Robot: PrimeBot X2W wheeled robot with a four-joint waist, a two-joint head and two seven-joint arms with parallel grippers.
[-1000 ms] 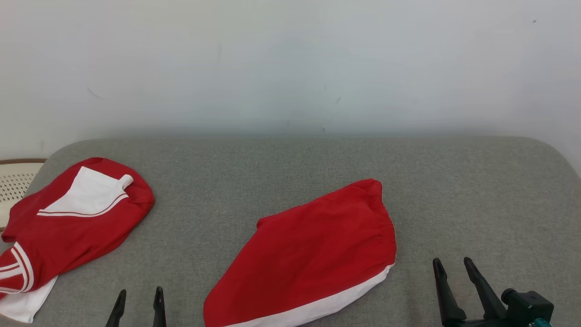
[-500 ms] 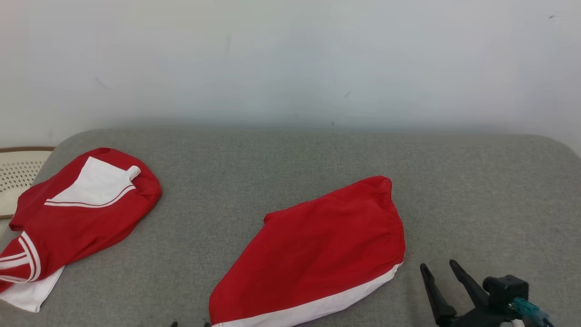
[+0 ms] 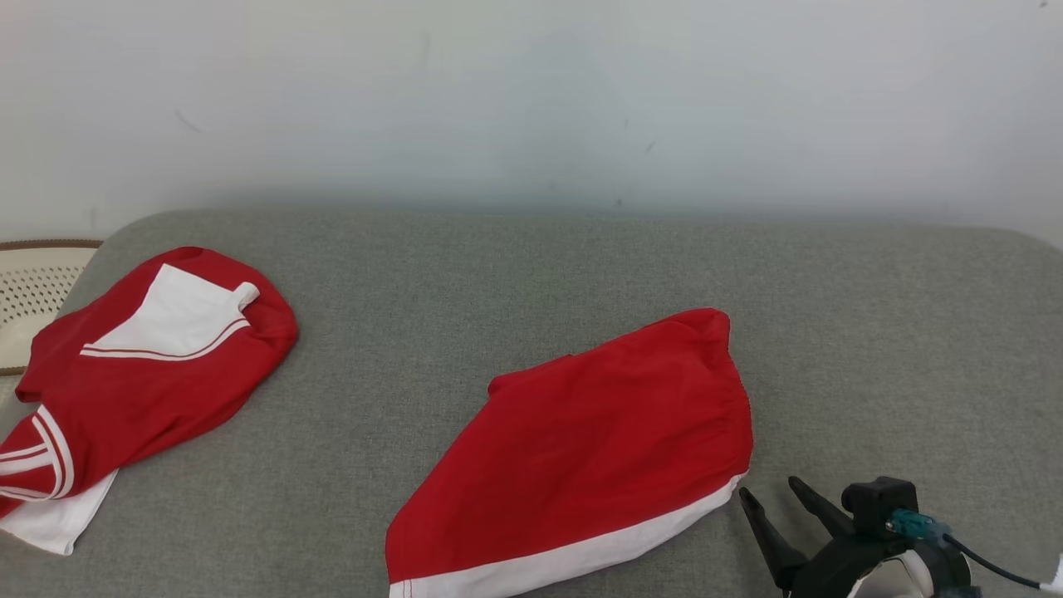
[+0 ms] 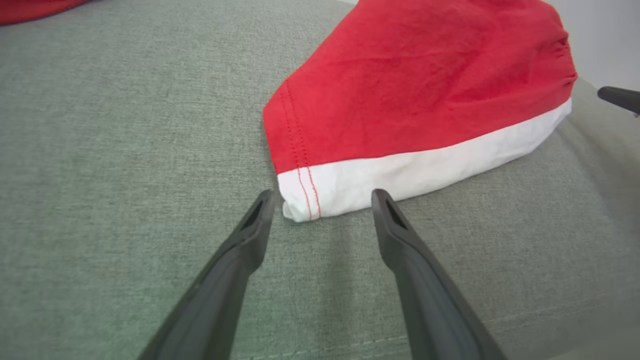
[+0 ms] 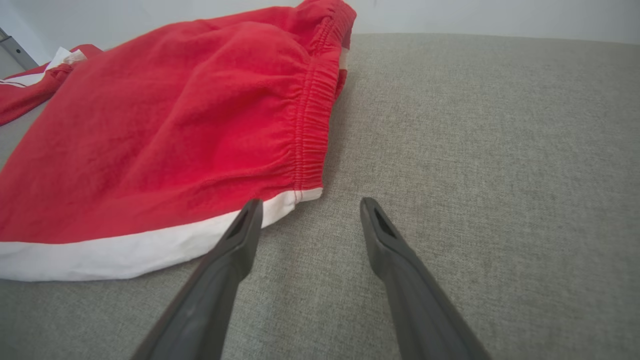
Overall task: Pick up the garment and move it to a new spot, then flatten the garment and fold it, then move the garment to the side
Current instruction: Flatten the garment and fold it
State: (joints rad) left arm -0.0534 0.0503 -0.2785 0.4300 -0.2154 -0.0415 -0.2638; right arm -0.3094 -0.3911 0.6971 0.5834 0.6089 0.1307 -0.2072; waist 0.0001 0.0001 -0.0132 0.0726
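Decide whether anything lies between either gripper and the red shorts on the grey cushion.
Nothing visible does. The left gripper is open at the red shorts' white hem corner; the right gripper is open beside the waistband corner, with bare grey cushion between. The other red garment lies apart.

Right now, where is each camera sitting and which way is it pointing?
Head: high, looking down at the red shorts on the grey cushion; right pincer lower right.
Left wrist: low, facing the shorts' hemmed corner; left pincer, open.
Right wrist: low, facing the waistband end; right pincer, open.
Shared: all three show the shorts.
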